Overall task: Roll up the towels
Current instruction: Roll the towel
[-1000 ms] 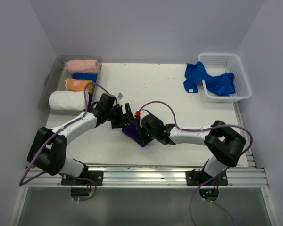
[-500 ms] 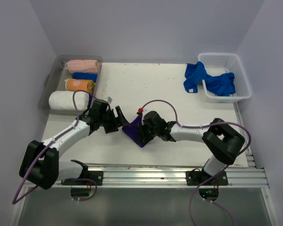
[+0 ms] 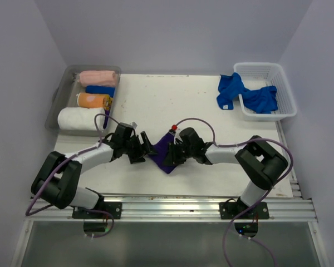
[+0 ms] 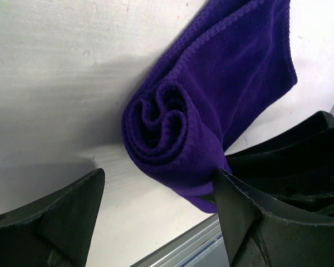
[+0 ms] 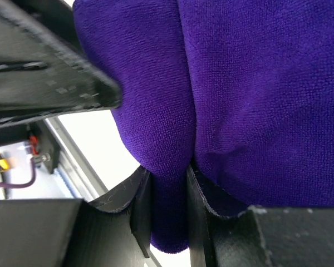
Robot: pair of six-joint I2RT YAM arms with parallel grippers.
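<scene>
Top external view is showing the white bench (image 3: 178, 105) carrying everything, with the dark purple towel (image 3: 164, 157) lying near its front edge, between the two arms. Far to the left of that towel and behind it, a grey tray (image 3: 58, 97) is holding four rolls: a white roll (image 3: 78, 118), an orange roll (image 3: 92, 100), a blue roll (image 3: 100, 89) and a pink roll (image 3: 97, 77). Far to the right of the purple towel and behind it, a white basket (image 3: 286, 94) is sitting with royal blue towels (image 3: 234, 89) spilling over its rim onto the bench. The left hand (image 3: 143, 146) is reaching in at the purple towel's left side and the right hand (image 3: 175, 153) at its right side. Left wrist view is showing the towel (image 4: 211, 111) partly rolled, its spiral end facing the camera, and the left hand (image 4: 156, 217) is standing spread wide around that end. Right wrist view is showing the right hand (image 5: 167, 206) pinching a fold of the purple cloth (image 5: 256, 83) between its fingers.
</scene>
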